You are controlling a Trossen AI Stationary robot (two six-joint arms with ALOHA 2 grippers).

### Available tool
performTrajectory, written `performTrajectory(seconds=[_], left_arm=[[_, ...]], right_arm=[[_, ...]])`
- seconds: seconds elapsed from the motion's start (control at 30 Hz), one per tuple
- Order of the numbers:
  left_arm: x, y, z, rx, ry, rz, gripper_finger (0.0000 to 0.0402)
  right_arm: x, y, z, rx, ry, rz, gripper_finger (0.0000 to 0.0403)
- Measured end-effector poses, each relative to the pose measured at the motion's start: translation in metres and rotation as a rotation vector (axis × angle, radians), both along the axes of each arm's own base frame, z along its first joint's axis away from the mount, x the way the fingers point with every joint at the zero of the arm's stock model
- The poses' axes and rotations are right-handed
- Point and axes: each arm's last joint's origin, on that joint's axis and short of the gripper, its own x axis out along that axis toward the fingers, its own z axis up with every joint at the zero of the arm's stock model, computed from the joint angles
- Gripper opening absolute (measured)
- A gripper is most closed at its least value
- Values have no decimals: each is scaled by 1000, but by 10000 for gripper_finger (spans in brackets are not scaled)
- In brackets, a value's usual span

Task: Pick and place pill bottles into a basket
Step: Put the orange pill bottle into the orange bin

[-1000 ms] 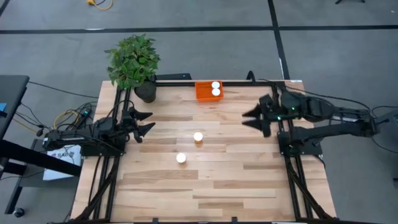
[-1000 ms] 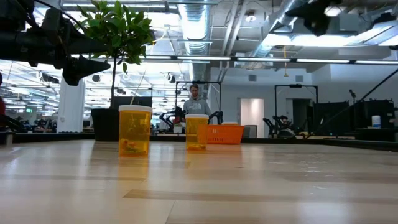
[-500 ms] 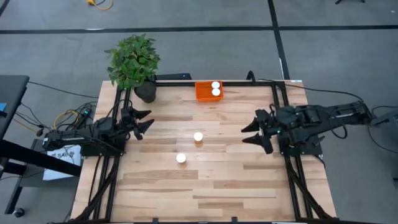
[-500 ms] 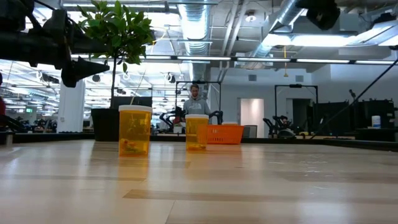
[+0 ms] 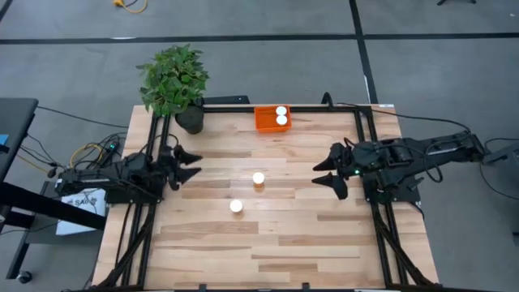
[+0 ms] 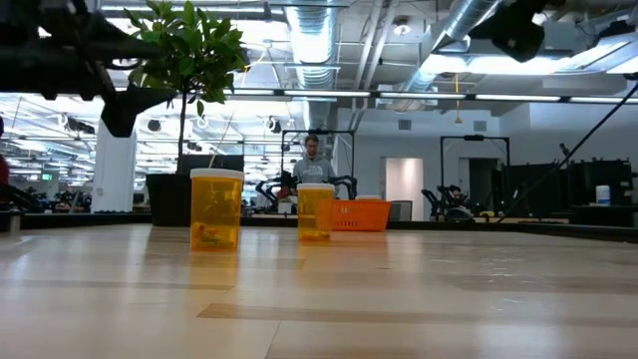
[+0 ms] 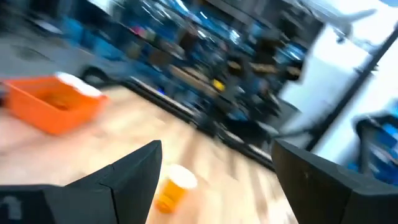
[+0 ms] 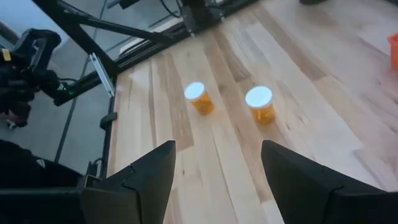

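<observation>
At table centre stand two white-capped amber plastic pill bottles (image 5: 258,180) (image 5: 236,207), two more sit in the orange rectangular plastic basket (image 5: 265,119) at 12 o'clock, and the right gripper (image 5: 326,172) at 3 o'clock and left gripper (image 5: 189,162) at 9 o'clock face them, jaws wide for a grasp.

High view: overhead, straight down on the whole table (image 5: 268,235). Low view: tabletop level, facing the room. Both wrist views look obliquely forward; all four share the central table.
</observation>
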Motion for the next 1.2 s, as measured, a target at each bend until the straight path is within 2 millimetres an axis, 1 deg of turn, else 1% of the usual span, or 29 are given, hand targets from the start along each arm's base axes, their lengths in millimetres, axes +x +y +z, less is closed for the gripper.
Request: performTrajectory(seconds=[0.1, 0.17, 0.23, 0.3, 0.4, 0.57, 0.73, 0.8, 0.9, 1.07, 1.2], left_arm=[[1, -5, 1, -15, 86, -105, 293], [1, -8, 3, -20, 184, -168, 293], [0, -12, 5, -6, 283, -209, 293], [1, -15, 10, 23, 339, -225, 293], [5, -19, 19, 56, 351, -251, 293], [10, -26, 32, 183, 359, -303, 293], [19, -37, 39, 219, 400, -340, 293], [25, -42, 37, 200, 445, -363, 293], [37, -53, 28, 164, 511, -407, 293], [56, -71, 8, 139, 625, -419, 293], [70, -81, -8, 142, 681, -415, 293]], right_arm=[[4, 0, -3, 20, 19, -21, 232], [7, 1, -5, 28, 36, -29, 232], [10, 1, -8, 36, 52, -35, 232], [13, 2, -10, 47, 68, -44, 232], [17, 3, -14, 62, 95, -54, 232], [17, 3, -17, 58, 119, -55, 232], [4, -4, -13, 23, 129, -61, 232], [-3, -8, -12, 20, 135, -73, 232], [-13, -11, -9, 14, 132, -75, 232], [-27, -13, -4, -8, 111, -56, 232], [-36, -14, 0, -25, 78, -42, 232]])
